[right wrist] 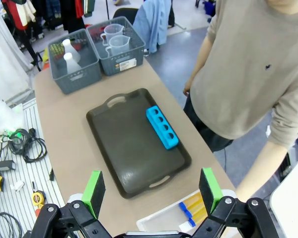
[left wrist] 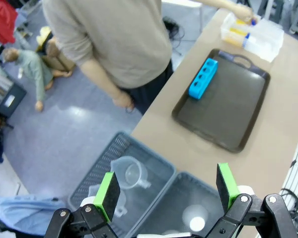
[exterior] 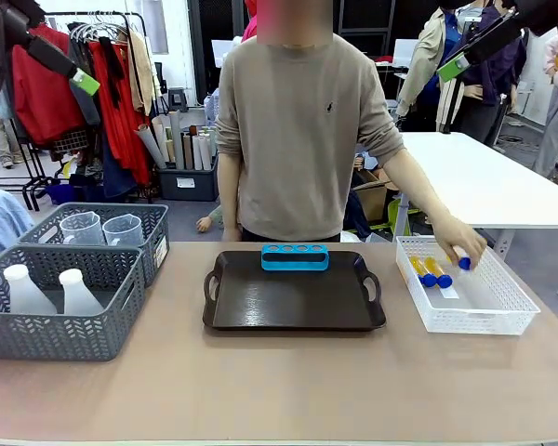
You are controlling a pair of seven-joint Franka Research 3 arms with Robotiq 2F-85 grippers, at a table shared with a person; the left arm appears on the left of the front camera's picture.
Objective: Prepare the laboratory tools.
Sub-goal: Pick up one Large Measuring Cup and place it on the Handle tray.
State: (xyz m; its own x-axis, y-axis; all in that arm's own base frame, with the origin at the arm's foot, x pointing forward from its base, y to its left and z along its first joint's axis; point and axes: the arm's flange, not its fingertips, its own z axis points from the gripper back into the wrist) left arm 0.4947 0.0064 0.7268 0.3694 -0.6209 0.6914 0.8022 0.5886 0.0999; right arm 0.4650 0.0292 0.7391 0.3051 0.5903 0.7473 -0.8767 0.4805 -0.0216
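hovering wide and empty, left pincer (left wrist: 167,191), right pincer (right wrist: 152,190), person's hand (exterior: 465,240) on tube (exterior: 462,263)

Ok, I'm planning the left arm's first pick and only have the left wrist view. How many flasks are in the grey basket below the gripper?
Observer: Two white flasks stand upright, side by side, in the near grey basket.
Operator: And how many tubes are in the far white basket?
Observer: Two blue-capped tubes lie in the white basket. The person's hand grips what looks like a third at its far side.
Operator: Is the right gripper free?
Observer: Yes, the right gripper is open with nothing between its pads, raised near the white basket.
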